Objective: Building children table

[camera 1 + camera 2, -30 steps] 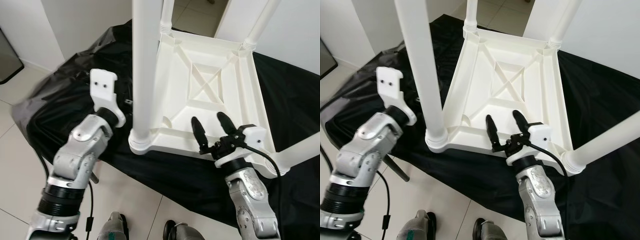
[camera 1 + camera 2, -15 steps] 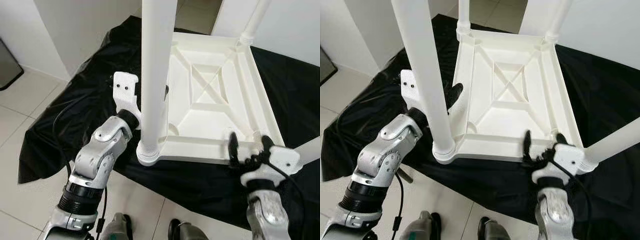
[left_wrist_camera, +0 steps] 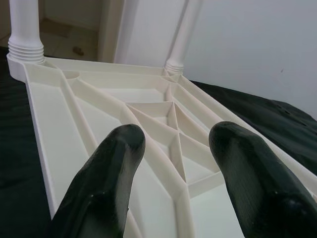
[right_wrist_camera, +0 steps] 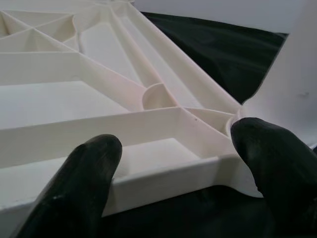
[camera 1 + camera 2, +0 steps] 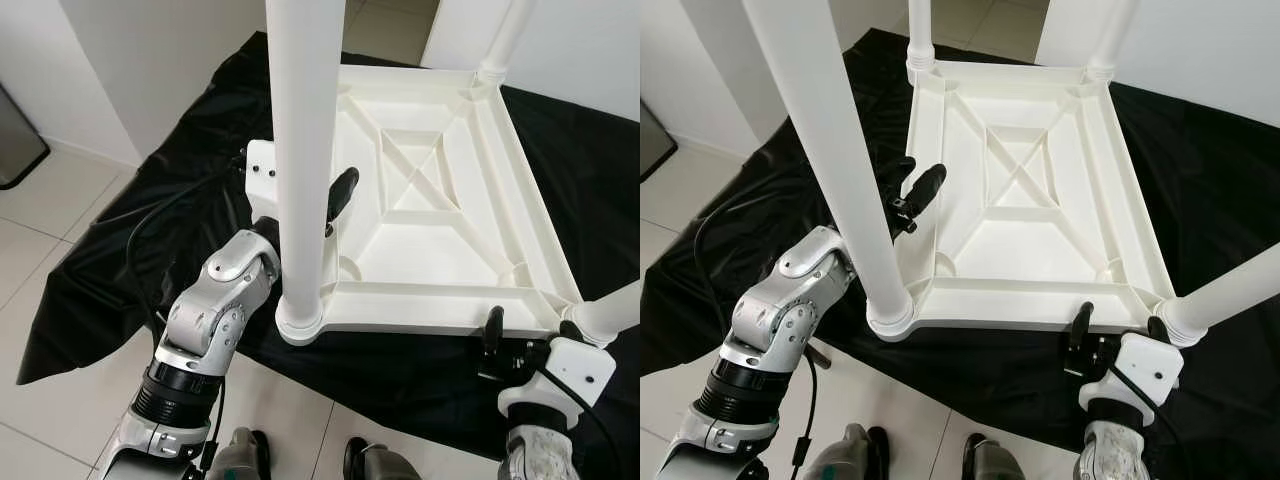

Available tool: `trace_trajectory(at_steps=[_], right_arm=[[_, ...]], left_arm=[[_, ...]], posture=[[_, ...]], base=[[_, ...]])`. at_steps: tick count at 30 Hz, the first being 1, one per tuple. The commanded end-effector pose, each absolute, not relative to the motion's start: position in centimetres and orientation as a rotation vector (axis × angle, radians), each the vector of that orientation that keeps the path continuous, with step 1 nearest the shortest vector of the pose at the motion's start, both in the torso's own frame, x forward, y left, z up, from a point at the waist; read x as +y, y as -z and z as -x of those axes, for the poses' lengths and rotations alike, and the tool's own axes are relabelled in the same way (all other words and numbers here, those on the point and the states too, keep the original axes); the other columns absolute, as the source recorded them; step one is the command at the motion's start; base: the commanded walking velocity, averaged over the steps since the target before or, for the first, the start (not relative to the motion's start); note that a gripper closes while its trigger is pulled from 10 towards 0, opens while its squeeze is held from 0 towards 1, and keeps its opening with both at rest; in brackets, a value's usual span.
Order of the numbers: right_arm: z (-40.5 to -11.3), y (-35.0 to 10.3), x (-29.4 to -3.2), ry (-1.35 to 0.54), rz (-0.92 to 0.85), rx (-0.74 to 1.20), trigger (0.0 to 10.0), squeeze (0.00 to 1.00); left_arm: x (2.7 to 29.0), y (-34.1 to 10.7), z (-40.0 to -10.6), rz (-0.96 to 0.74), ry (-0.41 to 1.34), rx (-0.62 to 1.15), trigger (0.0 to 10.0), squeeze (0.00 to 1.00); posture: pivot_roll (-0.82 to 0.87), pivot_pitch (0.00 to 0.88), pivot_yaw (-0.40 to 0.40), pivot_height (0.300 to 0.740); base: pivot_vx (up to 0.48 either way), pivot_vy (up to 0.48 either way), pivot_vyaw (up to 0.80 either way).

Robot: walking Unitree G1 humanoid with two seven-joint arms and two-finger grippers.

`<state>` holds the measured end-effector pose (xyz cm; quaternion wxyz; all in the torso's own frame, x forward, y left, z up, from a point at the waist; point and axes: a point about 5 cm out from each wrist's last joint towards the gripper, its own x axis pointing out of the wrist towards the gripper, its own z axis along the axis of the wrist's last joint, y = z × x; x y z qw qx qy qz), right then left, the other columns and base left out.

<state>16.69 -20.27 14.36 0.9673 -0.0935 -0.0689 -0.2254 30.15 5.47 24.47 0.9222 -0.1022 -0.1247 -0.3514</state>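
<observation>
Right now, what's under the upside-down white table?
A black sheet lies under the table, draped over a raised work table and showing past every edge. Whatever sits directly beneath the tabletop, is hidden.

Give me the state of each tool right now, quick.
Left tool: open, empty, over the left rim of the upturned white plastic table.
Right tool: open, empty, at the table's near right corner, by the leg.
</observation>
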Motion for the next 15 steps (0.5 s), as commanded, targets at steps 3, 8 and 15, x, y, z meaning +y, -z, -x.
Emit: trace_trajectory(at_steps=[3,8,15], right_arm=[[-15.6,-14.0,-21.5,0.572,0.241,-0.100,10.0,0.00],[-14.6,-14.5,-21.8,0.658,0.248,-0.118,10.0,0.00],[-13.4,-14.6,-21.8,0.704,0.268,-0.129,10.0,0.00]], left_arm=[[5.5,-24.0,-30.2,0.192,0.767,-0.234,10.0,0.00],[5.9,-23.8,-30.4,0.171,0.761,-0.231,10.0,0.00],[6.6,-23.0,-30.6,0.136,0.754,-0.206,10.0,0.00]], posture=[[-0.04,0.212,0.039,0.740],[-0.05,0.211,0.050,0.740],[-0.06,0.218,0.070,0.740]], base=[[0.000,0.000,0.00],[0.000,0.000,0.00],[0.000,0.000,0.00]])
